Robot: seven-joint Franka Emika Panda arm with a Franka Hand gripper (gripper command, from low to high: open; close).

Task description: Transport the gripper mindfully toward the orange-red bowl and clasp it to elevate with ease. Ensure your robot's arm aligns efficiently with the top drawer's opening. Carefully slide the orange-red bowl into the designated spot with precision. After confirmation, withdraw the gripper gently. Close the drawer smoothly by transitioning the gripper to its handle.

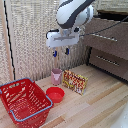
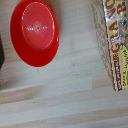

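Your gripper [image 1: 60, 51] hangs high above the desk [image 1: 95, 107], fingers wide apart and holding nothing. The orange-red bowl [image 1: 55, 94] sits on the desk well below it, near the back edge, just beside the red basket [image 1: 24, 101] and in front of the pink cup [image 1: 56, 76].

Your main risk, as I judge it, is the descent: the bowl is shallow and glossy, so a grip on its thin rim could slip or tip it. Come down off-centre and you may knock the basket or the cup, or nudge the snack box [image 1: 75, 82] lying close by.

The bowl looks empty in the wrist view, and the basket appears empty too. You cannot see inside the cup. The top drawer [image 1: 107, 35] seems to stand open, but its inside is hidden, and the arm [image 1: 74, 12] crowds that corner, so the carry there will be tight.
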